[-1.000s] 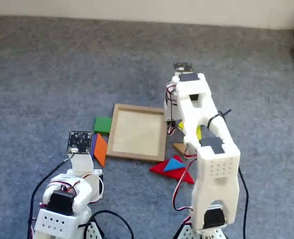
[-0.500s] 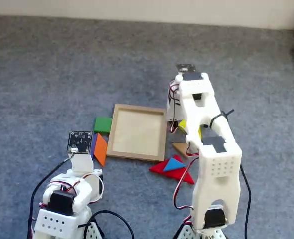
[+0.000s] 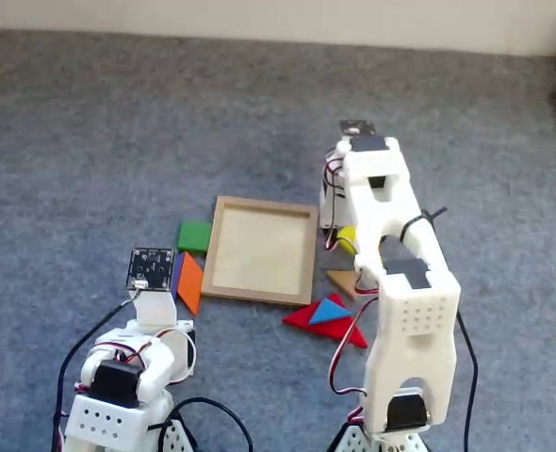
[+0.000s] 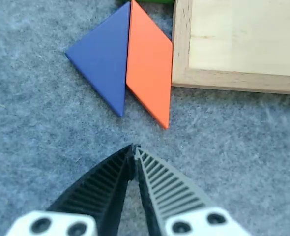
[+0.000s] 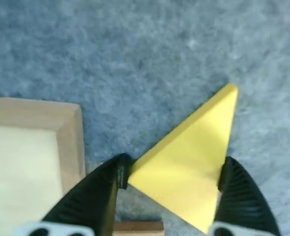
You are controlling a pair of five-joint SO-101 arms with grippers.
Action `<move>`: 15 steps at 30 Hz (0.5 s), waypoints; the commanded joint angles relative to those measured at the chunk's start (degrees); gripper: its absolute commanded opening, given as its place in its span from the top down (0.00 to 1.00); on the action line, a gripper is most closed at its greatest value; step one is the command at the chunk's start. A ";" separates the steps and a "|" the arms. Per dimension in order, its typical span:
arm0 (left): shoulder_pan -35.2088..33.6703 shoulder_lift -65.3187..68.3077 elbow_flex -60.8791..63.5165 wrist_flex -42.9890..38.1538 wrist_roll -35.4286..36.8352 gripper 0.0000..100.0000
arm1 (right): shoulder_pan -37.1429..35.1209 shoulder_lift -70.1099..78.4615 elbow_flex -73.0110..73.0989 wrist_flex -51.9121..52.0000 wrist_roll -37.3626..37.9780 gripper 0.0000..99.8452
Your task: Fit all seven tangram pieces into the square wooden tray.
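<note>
The square wooden tray (image 3: 306, 252) lies bare between the arms, its rim also in the left wrist view (image 4: 223, 80) and the right wrist view (image 5: 69, 132). A yellow triangle (image 5: 189, 167) rests on the carpet beside the tray's right side, peeking from under the right arm (image 3: 347, 237). My right gripper (image 5: 173, 164) is open, one finger at each side of that triangle. My left gripper (image 4: 134, 147) is shut on nothing, short of a dark blue triangle (image 4: 103, 56) and an orange parallelogram (image 4: 149, 64) by the tray's left rim.
A green square (image 3: 194, 235) sits at the tray's left edge. A red triangle (image 3: 344, 330), a small light blue triangle (image 3: 330, 309) on top of it and a brown piece (image 3: 342, 280) lie near the tray's front right corner. Grey carpet surrounds everything.
The right arm has shifted slightly to the right over the yellow triangle. The left arm and the pieces have stayed put.
</note>
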 commanded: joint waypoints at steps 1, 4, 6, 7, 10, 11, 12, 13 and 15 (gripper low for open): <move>-0.48 -2.42 1.19 0.26 -0.09 0.99 | 1.89 -1.19 -2.15 -0.84 0.53 0.83; -0.48 -2.42 1.19 0.26 -0.09 0.99 | 2.15 -1.27 -2.68 1.71 2.11 0.84; -0.48 -2.42 1.19 0.26 -0.09 0.99 | 1.98 -1.27 -2.68 3.82 3.25 0.84; -0.48 -2.42 1.19 0.26 -0.09 0.99 | 1.98 -1.27 -2.77 4.35 3.25 0.84; -0.48 -2.42 1.19 0.26 -0.09 0.99 | 1.98 -1.36 -2.86 4.70 3.60 0.84; -0.48 -2.42 1.19 0.26 -0.09 0.99 | 1.98 -1.63 -2.86 4.79 3.69 0.84; -0.48 -2.42 1.19 0.26 -0.09 0.99 | 1.89 -2.33 -2.86 4.97 3.69 0.84; -0.48 -2.42 1.19 0.26 -0.09 0.99 | 1.89 -3.47 -2.86 5.05 3.69 0.84; -0.48 -2.42 1.19 0.26 -0.09 0.99 | 1.89 -6.46 -2.42 5.05 3.69 0.84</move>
